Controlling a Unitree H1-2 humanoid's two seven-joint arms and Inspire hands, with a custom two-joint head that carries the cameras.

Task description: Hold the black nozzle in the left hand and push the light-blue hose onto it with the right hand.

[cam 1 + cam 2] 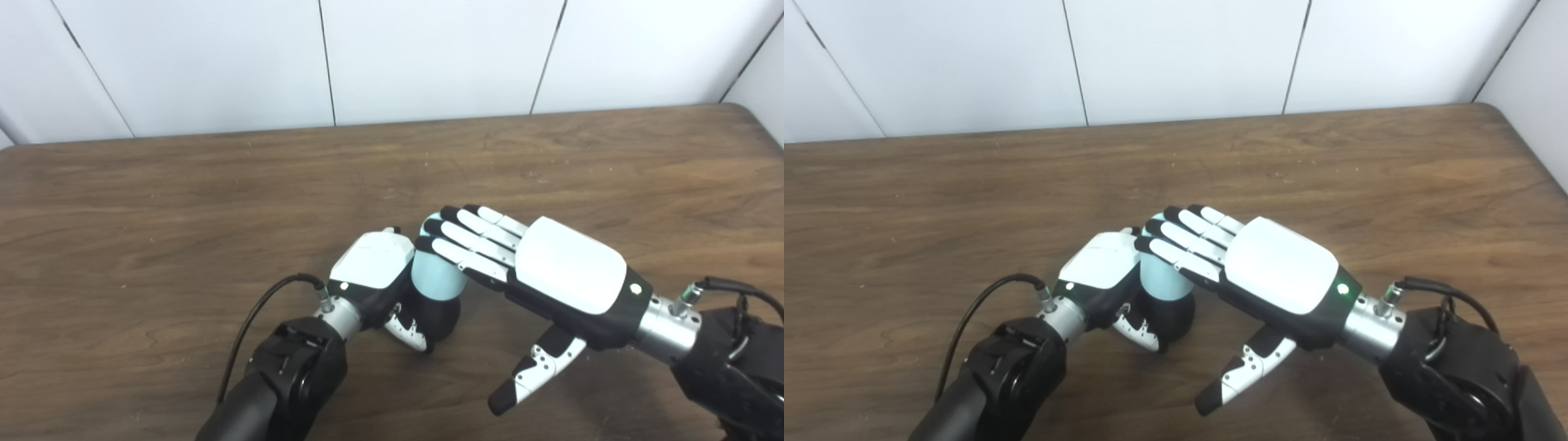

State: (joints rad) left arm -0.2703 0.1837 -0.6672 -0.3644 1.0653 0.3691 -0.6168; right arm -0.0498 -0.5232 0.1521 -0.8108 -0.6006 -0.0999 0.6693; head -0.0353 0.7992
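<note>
- Fingers (471, 236) of the right hand (554, 275) lie straight and together, flat across the top of the light-blue hose (435, 275); its thumb (533, 370) points down and away toward the tabletop (184, 202), touching nothing, so this hand presses rather than grips.
- Black fingertips of the right hand reach over the hose's upper end and come up against the white back of the left hand (373, 263).
- Left hand is wrapped around the black nozzle (442, 315) from the left side, its fingers curled out of sight behind the piece and its thumb (409, 327) crossing the front of the nozzle low down; it is closed on the nozzle.
- Nozzle and hose stand together as one upright stack near the middle of the tabletop's near half: the rounded black nozzle at the bottom, the pale blue cylinder of hose rising straight out of its top.
- How far the hose sits over the nozzle cannot be told, since the join is partly hidden by both hands.
- Whether the nozzle's base rests on the tabletop or is held just above it cannot be told either.
- Both forearms come in low from the near edge, a black cable (257, 318) looping off the left wrist.
- White wall panels (429, 55) stand behind the far edge of the tabletop.
</note>
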